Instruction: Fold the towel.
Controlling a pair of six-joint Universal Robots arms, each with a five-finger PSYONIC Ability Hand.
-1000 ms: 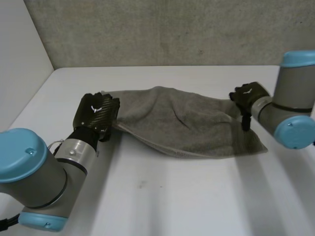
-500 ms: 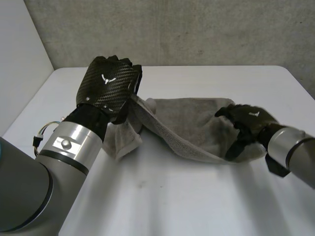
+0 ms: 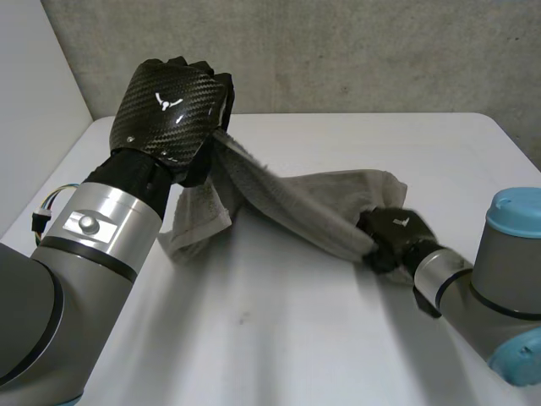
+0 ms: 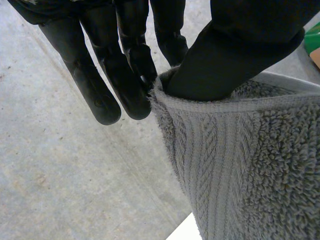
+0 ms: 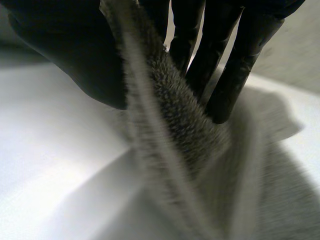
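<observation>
A grey towel point(image 3: 287, 207) stretches between my two hands above the white table point(image 3: 279, 338). My left hand point(image 3: 173, 118) is raised at the back left, and in its wrist view the thumb point(image 4: 240, 55) and fingers point(image 4: 127, 75) pinch the towel's hemmed edge point(image 4: 235, 165). A loose end hangs down below that hand to the table. My right hand point(image 3: 393, 237) sits low at the towel's right end, near the table. There its thumb point(image 5: 70, 60) and fingers point(image 5: 220, 65) pinch a fold of the towel point(image 5: 175, 120).
A grey wall point(image 3: 338, 51) runs along the table's far edge and a pale wall point(image 3: 34, 110) stands at the left. Bare table lies in front of the towel and behind it at the right.
My left hand has lifted its towel edge up and inward. My right hand has swung from the far right toward the front middle and closed on the towel's right end, bunching the cloth.
</observation>
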